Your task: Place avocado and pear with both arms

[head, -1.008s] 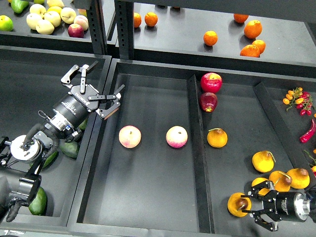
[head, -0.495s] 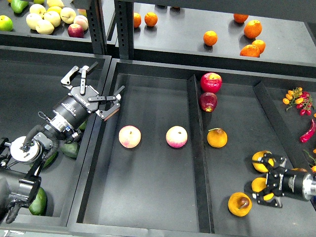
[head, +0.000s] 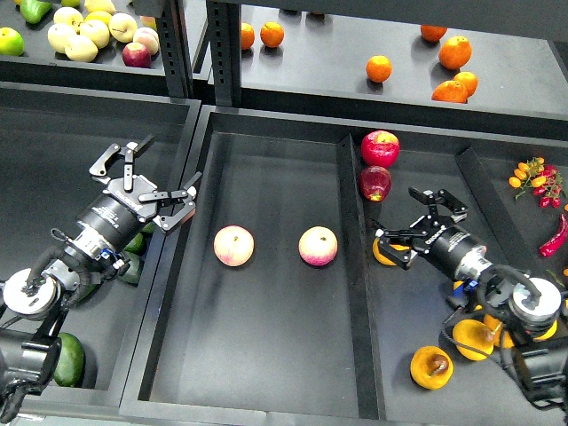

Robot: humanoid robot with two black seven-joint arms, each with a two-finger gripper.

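Observation:
Several dark green avocados lie in the left bin: one [head: 130,269] beside my left arm, another [head: 68,358] at the front left corner. My left gripper [head: 146,178] is open and empty, held above that bin's right wall. Yellow-orange pears lie in the right compartment. One pear [head: 431,366] near the front shows its dark brown spot. Another pear [head: 382,254] lies farther back, partly hidden by my right gripper [head: 417,228]. That gripper is open, with its lower finger over this pear.
Two pale pink-yellow round fruits [head: 233,245] [head: 318,246] lie in the middle tray. Two red apples [head: 379,147] sit at the back of the right compartment. Oranges [head: 454,51] and pale apples [head: 80,31] are on the back shelf. Chillies [head: 554,235] lie at far right.
My right arm has swung from the front right corner up and left to the farther pear, leaving the spotted pear behind. My left gripper has drawn back left and slightly down.

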